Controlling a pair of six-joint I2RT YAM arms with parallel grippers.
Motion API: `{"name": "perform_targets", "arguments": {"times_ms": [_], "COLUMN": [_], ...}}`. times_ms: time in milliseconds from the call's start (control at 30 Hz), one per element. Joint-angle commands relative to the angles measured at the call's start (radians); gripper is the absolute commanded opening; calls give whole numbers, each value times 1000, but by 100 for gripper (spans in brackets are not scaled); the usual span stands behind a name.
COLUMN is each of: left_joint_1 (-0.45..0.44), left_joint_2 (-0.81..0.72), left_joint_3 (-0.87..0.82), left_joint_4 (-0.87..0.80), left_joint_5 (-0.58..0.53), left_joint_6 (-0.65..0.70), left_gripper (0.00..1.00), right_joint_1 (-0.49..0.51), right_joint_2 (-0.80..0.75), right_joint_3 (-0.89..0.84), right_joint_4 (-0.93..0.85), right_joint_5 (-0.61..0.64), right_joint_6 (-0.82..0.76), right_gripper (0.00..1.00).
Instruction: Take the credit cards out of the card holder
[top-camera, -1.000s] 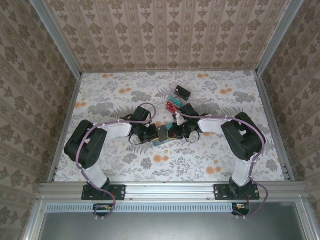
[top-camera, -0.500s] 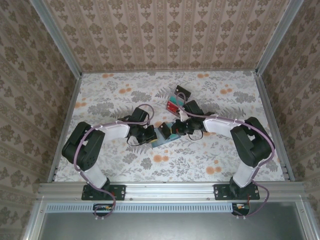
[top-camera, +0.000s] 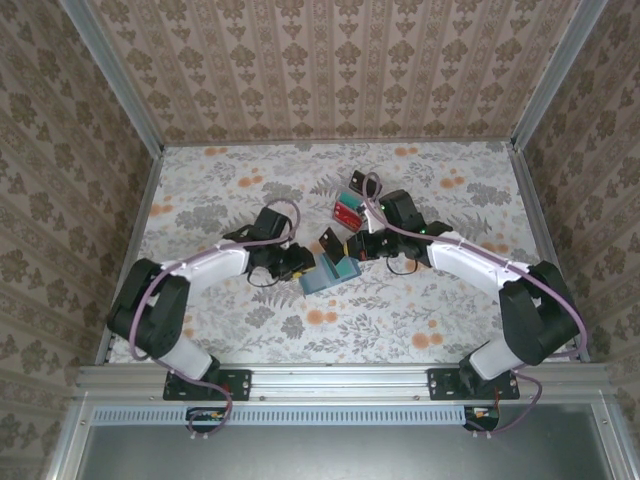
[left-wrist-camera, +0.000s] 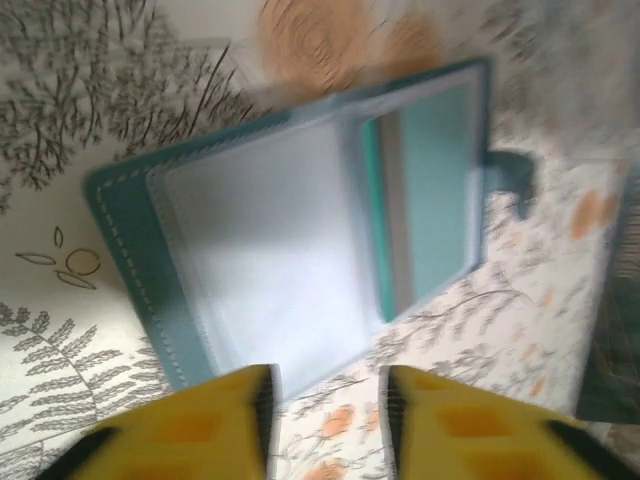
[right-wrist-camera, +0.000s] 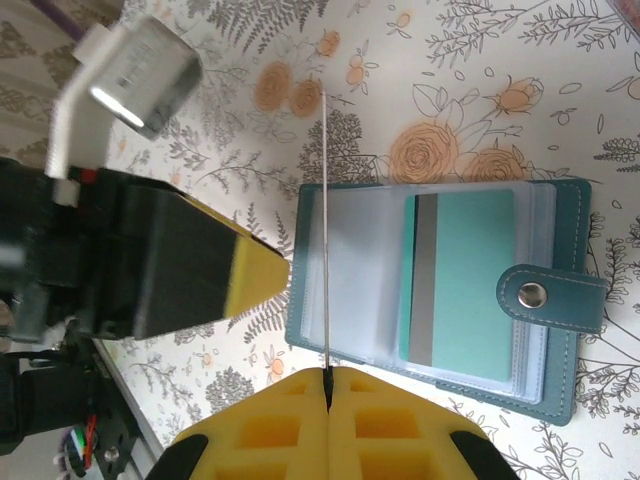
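Both arms have shifted since a second ago. The left pincer (top-camera: 300, 262) has let go of the card holder (top-camera: 329, 273) and drawn back to its left edge. The right pincer (top-camera: 340, 243) has pulled away toward the far side, carrying a thin card (top-camera: 328, 240) clear of the pockets.

From above, the card holder is only a small teal patch between the two pincers. The right wrist view shows it spread flat with its clear pockets facing up. A teal card with a grey stripe (right-wrist-camera: 465, 270) is tucked in one panel, and a snap tab (right-wrist-camera: 552, 294) lies over that edge. The same view shows the thin card edge-on as a bare line, pinched between the closed yellow fingers (right-wrist-camera: 270, 430) and crossing the holder's other panel. The left wrist view is blurred. It shows the left pincer's fingers (left-wrist-camera: 200, 420) parted with nothing between them, and the holder just ahead of the tips.

The worktop (top-camera: 220, 200) has a pale floral print of grey ferns and orange blossoms. Damask-patterned walls (top-camera: 320, 60) enclose it on three sides, and an aluminium rail (top-camera: 340, 378) runs along the near edge. A red card (top-camera: 347, 210) lies flat on the worktop just beyond the right pincer, apart from the holder.
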Motion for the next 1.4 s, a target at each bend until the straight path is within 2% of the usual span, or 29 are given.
{"name": "perform_targets", "arguments": {"times_ms": [0, 33, 133, 167, 233, 367, 467, 533, 633, 833, 1000, 1233, 1300, 1367], "left_joint_1": [25, 34, 52, 52, 54, 56, 57, 58, 62, 67, 82, 82, 83, 81], "left_joint_2": [-100, -130, -221, -245, -283, -281, -254, -234, -209, -151, -115, -112, -117, -120], "left_joint_3": [-30, -51, -107, -118, -131, -129, -134, -132, -99, -77, -103, -105, -106, -109], "left_joint_4": [57, 100, 210, 239, 282, 409, 578, 680, 711, 822, 1041, 1041, 1036, 1034], "left_joint_5": [12, 24, 45, 39, 48, 141, 198, 201, 229, 261, 304, 311, 312, 311], "left_joint_6": [-42, -61, -85, -82, -84, -128, -182, -204, -204, -267, -377, -370, -367, -367], "left_gripper": [52, 59, 91, 96, 100, 99, 96, 93, 87, 59, 38, 7, 0, 0], "right_joint_1": [-23, -29, -53, -61, -75, -85, -89, -101, -121, -133, -142, -142, -140, -137], "right_joint_2": [-39, -49, -65, -70, -75, -80, -76, -71, -60, -44, -40, -27, -25, -21], "right_joint_3": [-13, -19, -25, -28, -33, -53, -55, -49, -54, -39, -47, -42, -39, -33], "right_joint_4": [10, 30, 85, 107, 159, 319, 421, 448, 537, 587, 631, 624, 620, 616], "right_joint_5": [-90, -116, -197, -224, -277, -374, -414, -419, -436, -460, -478, -491, -494, -499], "right_joint_6": [11, 32, 102, 132, 201, 365, 473, 512, 586, 645, 676, 680, 680, 671], "right_gripper": [0, 0, 0, 0, 0, 0, 0, 0, 0, 0, 0, 0, 19, 39]}}
